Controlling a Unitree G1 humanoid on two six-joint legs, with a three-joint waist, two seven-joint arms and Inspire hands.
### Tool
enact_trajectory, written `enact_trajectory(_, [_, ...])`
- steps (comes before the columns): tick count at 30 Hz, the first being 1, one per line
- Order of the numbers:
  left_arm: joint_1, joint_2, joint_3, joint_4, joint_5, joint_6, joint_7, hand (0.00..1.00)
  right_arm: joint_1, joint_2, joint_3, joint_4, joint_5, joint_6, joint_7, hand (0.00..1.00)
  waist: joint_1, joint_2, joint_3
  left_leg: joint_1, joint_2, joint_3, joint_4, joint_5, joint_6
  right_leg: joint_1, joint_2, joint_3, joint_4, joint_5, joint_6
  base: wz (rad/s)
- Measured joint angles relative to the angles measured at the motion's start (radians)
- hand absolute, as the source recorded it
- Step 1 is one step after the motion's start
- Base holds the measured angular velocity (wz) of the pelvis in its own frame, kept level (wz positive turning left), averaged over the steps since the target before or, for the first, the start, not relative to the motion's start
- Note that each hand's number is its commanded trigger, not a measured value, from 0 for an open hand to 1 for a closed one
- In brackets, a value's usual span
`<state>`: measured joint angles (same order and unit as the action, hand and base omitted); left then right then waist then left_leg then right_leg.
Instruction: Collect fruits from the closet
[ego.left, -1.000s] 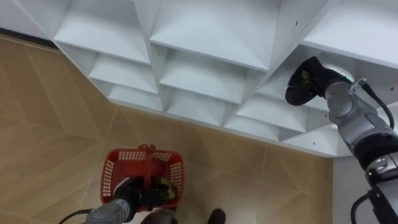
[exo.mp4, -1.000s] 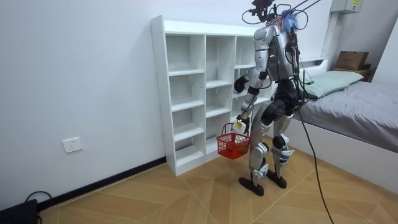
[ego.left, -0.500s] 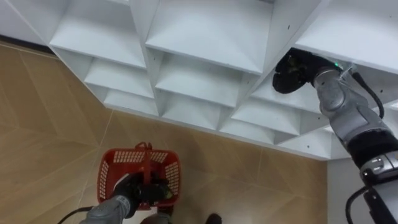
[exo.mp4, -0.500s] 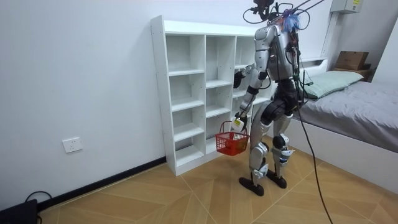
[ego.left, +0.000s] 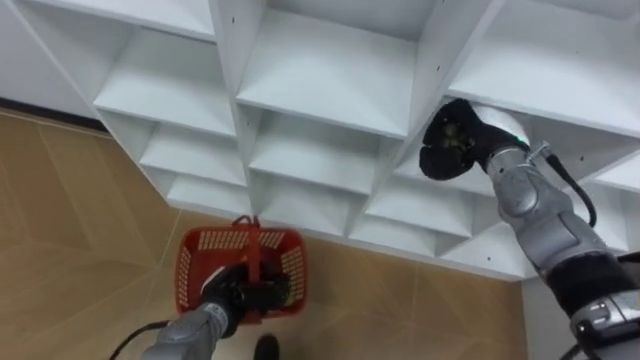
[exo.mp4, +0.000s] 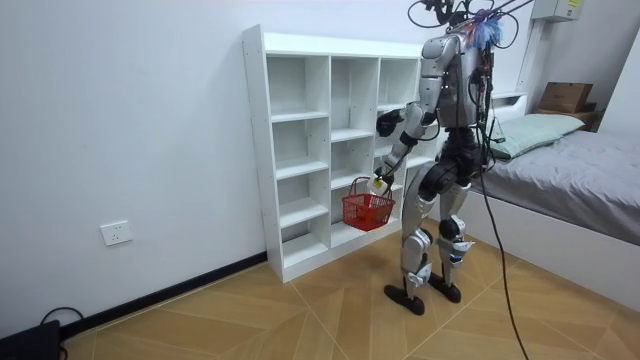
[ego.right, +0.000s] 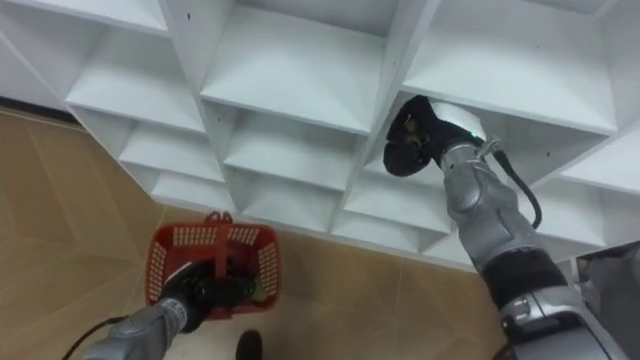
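Note:
My right hand (ego.left: 448, 152) is at the front of the white closet (ego.left: 330, 75), by the right column's middle shelf, fingers curled round a small greenish fruit (ego.left: 452, 134). It shows too in the right eye view, right hand (ego.right: 410, 142). Low at the left, my left hand (ego.left: 236, 298) is shut on the handle of a red basket (ego.left: 190, 272) that hangs above the floor. Something green (ego.left: 288, 291) lies in the basket. In the room view the basket (exo.mp4: 366, 211) hangs at the closet's lower shelves, under my right hand (exo.mp4: 386, 121).
The closet's other compartments (ego.left: 325, 150) stand bare. Wooden floor (ego.left: 80, 220) lies in front of it. I stand close before the closet's right column, with a bed (exo.mp4: 570, 180) behind me at the room view's right.
My left arm has lifted the basket and swung it nearer the closet. My right hand rose a little, still shut on the fruit at the shelf front. The eye views shifted.

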<state>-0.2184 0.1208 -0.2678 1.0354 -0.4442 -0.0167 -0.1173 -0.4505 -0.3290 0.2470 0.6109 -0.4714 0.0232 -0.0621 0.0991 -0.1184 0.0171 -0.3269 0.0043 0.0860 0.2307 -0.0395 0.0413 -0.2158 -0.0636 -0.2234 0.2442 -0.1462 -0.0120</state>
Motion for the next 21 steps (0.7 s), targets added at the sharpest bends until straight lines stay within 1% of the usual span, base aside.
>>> enact_trajectory(1, [0.012,0.003,0.000,-0.020,0.000,0.004,0.000,1.00,0.014,0.005,0.000,-0.017,0.002,0.000,0.011,1.00,-0.014,0.004,-0.0029,0.012,0.000,0.003,-0.006,0.000,0.000,0.013,0.000,0.000,-0.006,0.001,0.001,0.00])
enact_trajectory(5, [0.026,0.001,0.000,-0.038,0.004,0.007,-0.003,1.00,0.074,0.009,-0.005,-0.076,-0.006,0.002,0.013,1.00,-0.025,0.009,-0.0054,0.054,-0.002,0.013,-0.025,-0.001,-0.001,0.050,0.000,-0.001,-0.014,0.001,0.002,-0.04])
enact_trajectory(6, [0.028,-0.006,0.000,-0.039,0.005,0.013,-0.004,1.00,0.094,0.013,-0.005,-0.089,-0.004,0.001,0.014,1.00,-0.027,0.012,-0.0066,0.068,-0.002,0.018,-0.031,-0.001,-0.001,0.065,0.004,0.001,-0.025,0.003,0.003,-0.05])
enact_trajectory(9, [0.047,-0.012,0.000,-0.080,0.003,0.022,-0.005,1.00,0.180,0.026,-0.005,-0.171,-0.008,0.002,0.015,1.00,-0.038,0.019,-0.0100,0.085,-0.003,0.019,-0.036,-0.005,-0.002,0.081,0.005,0.001,-0.034,0.002,0.005,-0.01])
enact_trajectory(10, [0.061,-0.015,0.000,-0.106,0.003,0.023,-0.005,1.00,0.222,0.030,-0.005,-0.214,-0.007,0.002,0.020,1.00,-0.040,0.023,-0.0112,0.090,-0.003,0.019,-0.038,-0.005,-0.002,0.087,0.005,0.001,-0.037,0.002,0.005,0.00])
enact_trajectory(11, [0.066,-0.017,0.000,-0.116,0.003,0.024,-0.005,1.00,0.253,0.038,-0.005,-0.233,-0.008,0.002,0.021,1.00,-0.043,0.026,-0.0108,0.101,-0.003,0.020,-0.044,-0.006,-0.002,0.097,0.005,0.002,-0.040,0.002,0.005,0.00])
enact_trajectory(13, [0.067,-0.018,0.000,-0.117,0.003,0.025,-0.005,1.00,0.288,0.052,-0.005,-0.233,-0.013,0.003,0.023,1.00,-0.047,0.029,-0.0104,0.117,-0.003,0.020,-0.048,-0.007,-0.005,0.113,0.005,0.008,-0.044,0.000,0.005,0.00])
enact_trajectory(14, [0.073,-0.017,0.000,-0.123,0.003,0.026,-0.005,1.00,0.310,0.060,-0.005,-0.233,-0.025,0.005,0.026,1.00,-0.048,0.032,-0.0089,0.130,-0.004,0.020,-0.053,-0.008,-0.006,0.126,0.005,0.011,-0.046,-0.002,0.006,0.00])
enact_trajectory(17, [0.090,-0.022,-0.002,-0.136,0.002,0.027,-0.003,1.00,0.349,0.087,-0.004,-0.233,-0.040,0.026,0.042,1.00,-0.056,0.039,-0.0090,0.159,-0.004,0.027,-0.065,-0.010,-0.009,0.150,0.007,0.025,-0.058,-0.005,0.007,-0.07])
enact_trajectory(19, [0.102,-0.020,-0.010,-0.151,0.003,0.028,0.000,1.00,0.353,0.104,0.002,-0.233,-0.042,0.035,0.051,1.00,-0.067,0.044,-0.0099,0.164,-0.004,0.031,-0.065,-0.012,-0.010,0.154,0.012,0.026,-0.059,-0.005,0.007,-0.08])
enact_trajectory(21, [0.115,-0.021,-0.017,-0.173,0.005,0.028,0.000,1.00,0.356,0.107,0.011,-0.233,-0.042,0.035,0.062,1.00,-0.068,0.046,-0.0102,0.168,-0.003,0.036,-0.065,-0.014,-0.011,0.155,0.012,0.026,-0.059,-0.004,0.006,-0.07])
